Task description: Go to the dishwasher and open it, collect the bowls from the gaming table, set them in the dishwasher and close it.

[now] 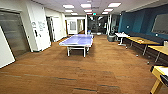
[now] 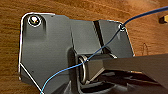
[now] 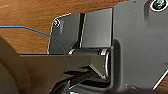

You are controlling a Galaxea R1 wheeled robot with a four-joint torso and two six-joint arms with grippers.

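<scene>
The dishwasher and the bowls are out of view. In the head view I look down a long hall with a brown wood-patterned floor (image 1: 82,72). At the near right edge stands a table corner (image 1: 160,71) with a pale top and a yellow edge and leg; I cannot tell whether it is the gaming table. The left wrist view looks down on the same brown floor (image 2: 75,7) past the robot's dark plate, with a thin blue cable (image 2: 100,48) crossing it. The right wrist view gives brown floor (image 3: 30,15) and another blue cable (image 3: 32,30).
A blue table-tennis table (image 1: 78,41) stands in the middle of the hall ahead. Yellow-topped tables (image 1: 142,40) line the dark blue right wall, with a small white table (image 1: 121,35) beyond them. White walls and doors (image 1: 15,32) run along the left.
</scene>
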